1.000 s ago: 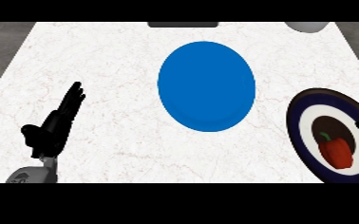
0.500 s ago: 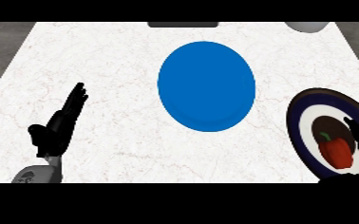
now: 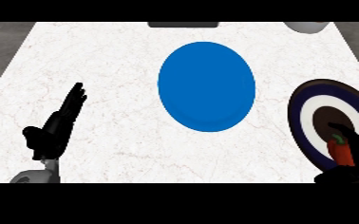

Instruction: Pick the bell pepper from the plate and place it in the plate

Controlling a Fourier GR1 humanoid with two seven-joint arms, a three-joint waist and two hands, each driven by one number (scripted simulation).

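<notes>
- Black left hand [image 3: 51,135] shows at the lower left over the white marble counter [image 3: 105,66]. Its fingers [image 3: 72,99] are straight and close together, pointing away from the robot. It is released, holding nothing, and lies well apart from both plates.
- Right hand [image 3: 338,175] is at the lower right corner, mostly cut off by the view's edges. A black part of it shows just beyond the bell pepper [image 3: 342,152] and another just nearer. I cannot tell whether it is clenched on the pepper, touching it or only close to it.
- Red, with a green stem, the bell pepper is over the near side of the ringed plate [image 3: 296,116]. Part of the pepper is hidden or cut off at the right.
- Ringed plate is navy and white, at the right edge, with its right side out of view.
- Blue plate [image 3: 205,86] lies in the middle of the counter, apart from the ringed plate, with nothing on it.
- Far edge: one flat dark grey thing [image 3: 182,24] and one pale round vessel [image 3: 306,26], both cut off and hard to make out.
- Count: two plates, one pepper, two hands.
</notes>
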